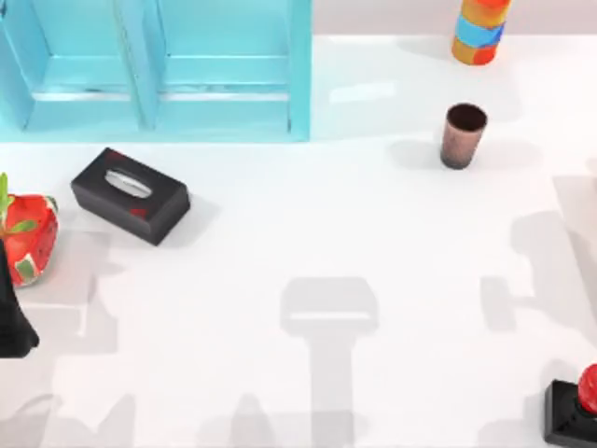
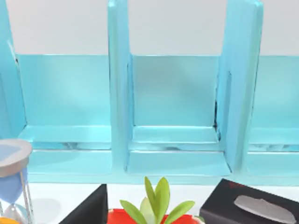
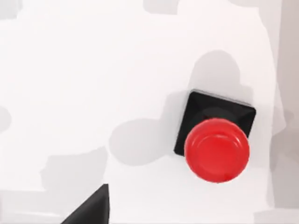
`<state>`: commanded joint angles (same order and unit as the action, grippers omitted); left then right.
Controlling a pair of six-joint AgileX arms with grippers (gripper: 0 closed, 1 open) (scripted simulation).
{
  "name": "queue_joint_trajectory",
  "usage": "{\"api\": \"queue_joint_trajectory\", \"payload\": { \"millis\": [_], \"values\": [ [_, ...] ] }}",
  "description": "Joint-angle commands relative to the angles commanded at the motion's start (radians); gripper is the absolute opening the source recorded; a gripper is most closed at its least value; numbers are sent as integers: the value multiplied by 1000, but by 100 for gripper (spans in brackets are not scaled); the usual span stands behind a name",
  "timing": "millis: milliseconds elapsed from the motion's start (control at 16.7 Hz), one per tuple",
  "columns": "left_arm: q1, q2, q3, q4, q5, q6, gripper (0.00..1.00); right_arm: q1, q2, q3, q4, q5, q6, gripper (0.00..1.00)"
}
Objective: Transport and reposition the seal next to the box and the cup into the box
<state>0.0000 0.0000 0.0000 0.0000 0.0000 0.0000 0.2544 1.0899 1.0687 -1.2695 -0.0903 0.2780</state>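
Observation:
The seal (image 1: pixel 576 409), a red knob on a black square base, stands upright at the table's front right corner. The right wrist view looks down on the seal (image 3: pixel 216 148) from above, with a black part of my right gripper (image 3: pixel 91 209) off to one side and clear of it. The dark brown cup (image 1: pixel 462 135) stands upright at the back right, with nothing near it. The light blue box (image 1: pixel 224 93) with open compartments stands at the back left, and the left wrist view faces the box (image 2: pixel 175 140). My left arm (image 1: pixel 13 322) rests at the left edge.
A black tissue box (image 1: pixel 131 194) lies in front of the blue box. A red strawberry-patterned object (image 1: pixel 28 238) sits at the far left beside my left arm. A striped can (image 1: pixel 480 30) stands at the back right. An hourglass (image 2: pixel 11 182) shows in the left wrist view.

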Motion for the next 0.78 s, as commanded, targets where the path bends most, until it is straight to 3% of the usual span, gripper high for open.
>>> {"api": "queue_joint_trajectory", "payload": {
  "millis": [480, 780],
  "values": [
    [0, 0, 0, 0, 0, 0, 100, 1, 9, 51, -39, -1, -1, 100],
    [0, 0, 0, 0, 0, 0, 100, -6, 221, 266, -69, 18, 3, 100]
  ]
}}
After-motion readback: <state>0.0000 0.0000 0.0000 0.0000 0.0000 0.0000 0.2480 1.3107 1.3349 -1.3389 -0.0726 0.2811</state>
